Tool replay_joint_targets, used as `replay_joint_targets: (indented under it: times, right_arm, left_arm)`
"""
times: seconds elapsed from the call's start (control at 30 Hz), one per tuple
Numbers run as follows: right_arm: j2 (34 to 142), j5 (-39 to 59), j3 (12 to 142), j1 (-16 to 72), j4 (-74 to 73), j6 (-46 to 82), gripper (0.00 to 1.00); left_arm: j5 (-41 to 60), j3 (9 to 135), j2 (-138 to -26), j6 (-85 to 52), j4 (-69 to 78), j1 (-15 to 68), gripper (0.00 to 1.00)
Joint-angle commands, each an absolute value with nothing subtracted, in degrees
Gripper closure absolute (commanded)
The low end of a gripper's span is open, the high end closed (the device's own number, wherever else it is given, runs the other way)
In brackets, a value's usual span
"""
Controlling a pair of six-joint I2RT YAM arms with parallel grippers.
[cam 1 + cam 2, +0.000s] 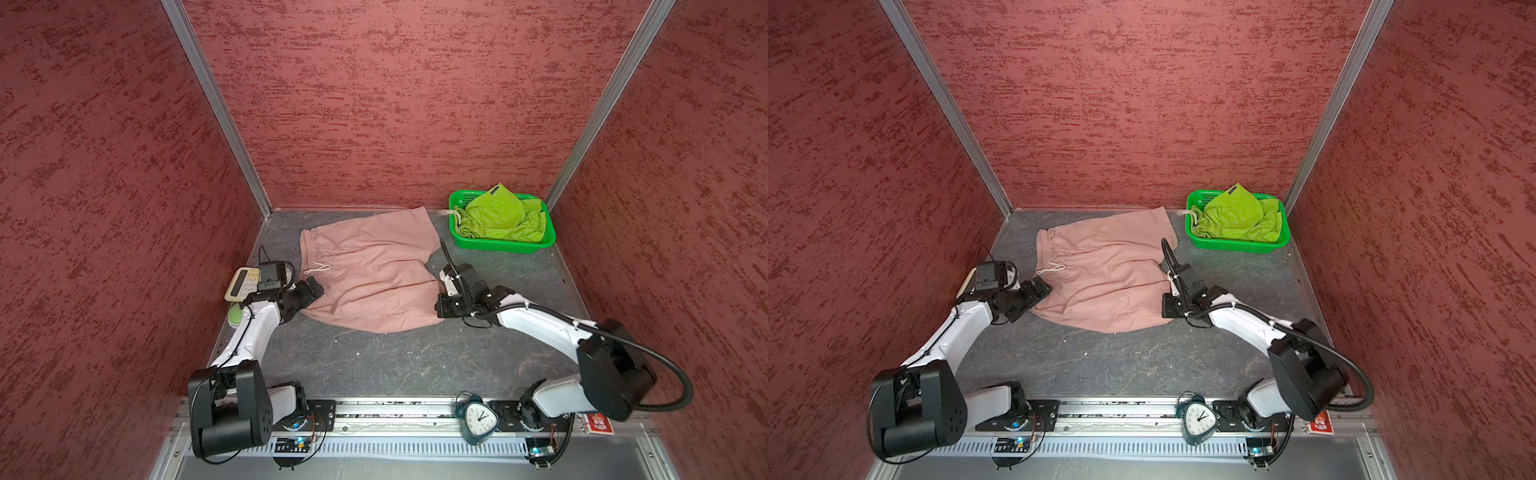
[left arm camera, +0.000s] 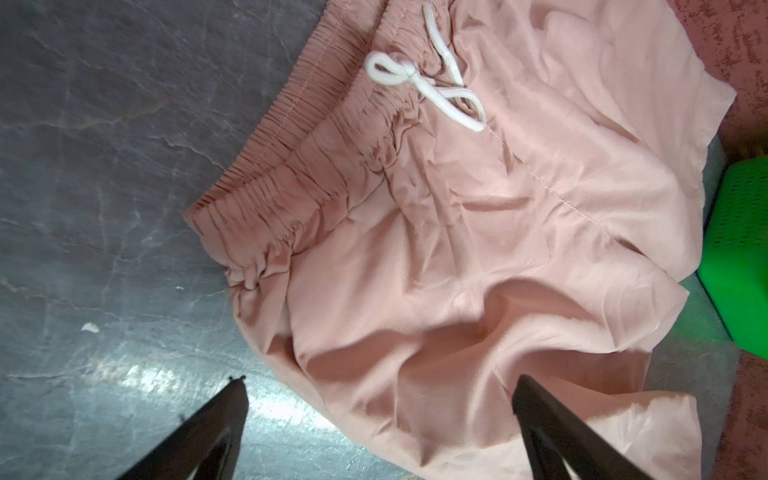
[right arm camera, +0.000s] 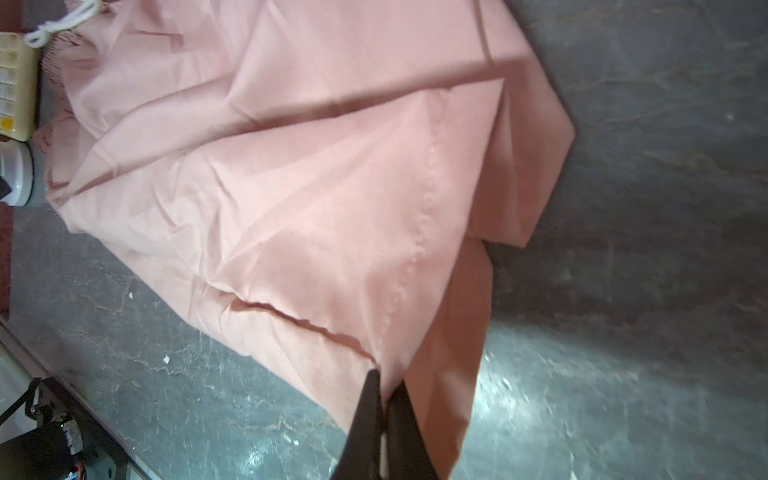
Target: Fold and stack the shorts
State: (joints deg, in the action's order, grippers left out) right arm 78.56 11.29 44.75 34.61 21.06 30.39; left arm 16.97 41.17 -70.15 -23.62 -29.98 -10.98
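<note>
even light, glary blurred tabletop (image 3: 540, 395)

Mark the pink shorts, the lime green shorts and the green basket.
pink shorts (image 1: 374, 282): in a top view, middle of the fabric
lime green shorts (image 1: 494, 216): in a top view, top of the bundle
green basket (image 1: 498, 246): in a top view, near wall

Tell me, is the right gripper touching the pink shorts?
Touching. The right wrist view shows the right gripper with its jaws pinched shut on the edge of the pink shorts, fabric caught between them.
</note>
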Motion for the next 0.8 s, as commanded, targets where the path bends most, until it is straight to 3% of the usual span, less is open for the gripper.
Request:
replay_joint_targets:
  times: [0.0, 0.1, 0.17, 0.23, 0.37, 0.5, 0.77]
  right_arm:
    - [73.83, 12.08, 38.06, 35.94, 23.74, 37.21, 0.91]
    - [70.98, 14.37, 32.14, 38.58, 21.19, 42.6, 0.66]
    - [69.62, 15.66, 30.54, 39.48, 20.57, 43.76, 0.6]
    - [66.74, 15.94, 30.92, 39.64, 21.11, 43.53, 0.45]
    - [63.64, 9.24, 35.09, 39.16, 22.82, 40.63, 0.28]
    - [70.49, 4.09, 41.2, 36.8, 23.39, 35.96, 0.26]
    - [82.53, 3.16, 46.98, 30.78, 18.23, 29.71, 0.31]
  left_arm:
    - [19.71, 41.22, -69.43, -24.3, -28.02, -11.82, 0.0]
    - [19.6, 41.23, -69.77, -24.17, -28.05, -11.95, 0.01]
    - [19.92, 41.36, -69.87, -24.33, -27.87, -12.04, 0.01]
    - [20.37, 41.48, -69.81, -24.33, -28.04, -12.01, 0.01]
    - [21.77, 41.62, -69.67, -24.08, -27.74, -12.03, 0.01]
    - [22.49, 41.69, -70.06, -23.5, -27.62, -11.94, 0.01]
    - [23.37, 42.05, -69.45, -22.77, -28.13, -11.87, 0.0]
